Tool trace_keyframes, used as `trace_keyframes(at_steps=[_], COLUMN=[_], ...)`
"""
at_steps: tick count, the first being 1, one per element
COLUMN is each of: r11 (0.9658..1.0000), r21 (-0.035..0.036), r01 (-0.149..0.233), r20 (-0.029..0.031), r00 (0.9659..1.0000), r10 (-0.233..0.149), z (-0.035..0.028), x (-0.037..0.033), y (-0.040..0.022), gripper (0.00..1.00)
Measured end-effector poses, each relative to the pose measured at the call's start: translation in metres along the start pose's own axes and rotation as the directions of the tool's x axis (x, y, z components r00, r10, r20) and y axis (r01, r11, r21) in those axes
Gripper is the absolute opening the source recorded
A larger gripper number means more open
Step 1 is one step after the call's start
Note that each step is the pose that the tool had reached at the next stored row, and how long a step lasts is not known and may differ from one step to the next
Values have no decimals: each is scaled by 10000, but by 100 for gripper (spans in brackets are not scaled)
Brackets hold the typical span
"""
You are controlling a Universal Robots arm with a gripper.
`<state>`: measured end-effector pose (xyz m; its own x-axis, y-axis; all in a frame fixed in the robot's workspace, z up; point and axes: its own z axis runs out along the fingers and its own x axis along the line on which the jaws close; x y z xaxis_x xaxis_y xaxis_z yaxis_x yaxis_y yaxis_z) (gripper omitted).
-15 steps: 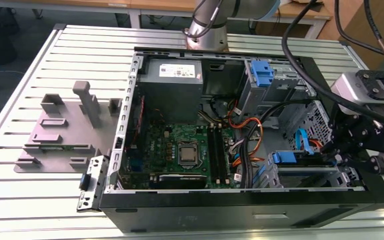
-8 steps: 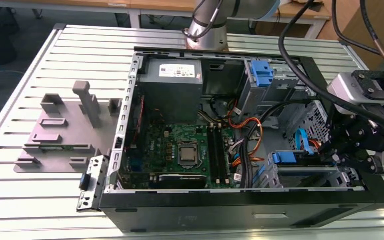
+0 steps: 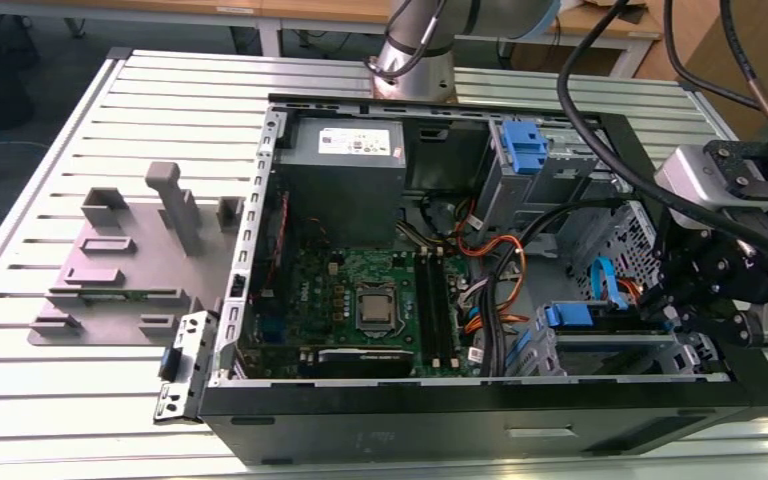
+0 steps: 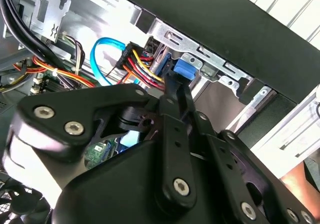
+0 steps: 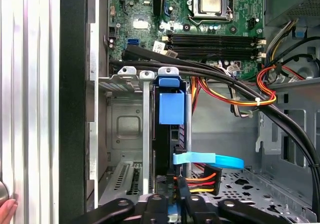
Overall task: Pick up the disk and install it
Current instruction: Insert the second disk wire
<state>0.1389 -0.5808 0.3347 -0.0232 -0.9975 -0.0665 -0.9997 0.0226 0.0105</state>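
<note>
The exterior view looks steeply down from high over the counter and from some way off, taking in the whole open computer case, with the arm's base at twelve o'clock of the case and the gripper at about four (over the drive cage). The first wrist view looks close along the gripper across that cage to the motherboard, while the second wrist view sits nearer, behind the gripper, facing the cage and the orange cables; all three views share the cage and cables.
</note>
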Motion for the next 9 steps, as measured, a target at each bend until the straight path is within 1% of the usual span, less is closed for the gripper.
trace_keyframes(at_steps=[1, 2, 6, 8, 9], r11=[10000, 10000, 10000, 10000, 10000], r21=[0, 0, 0, 0, 0], r01=[0, 0, -1, -1, -1], r20=[0, 0, -1, -1, -1], r00=[10000, 10000, 10000, 10000, 10000], r10=[0, 0, 1, 1, 1], z=[0, 0, -6, -35, -73], x=[0, 0, -1, -3, -5], y=[0, 0, 1, 2, 2], gripper=[22, 16, 16, 16, 16])
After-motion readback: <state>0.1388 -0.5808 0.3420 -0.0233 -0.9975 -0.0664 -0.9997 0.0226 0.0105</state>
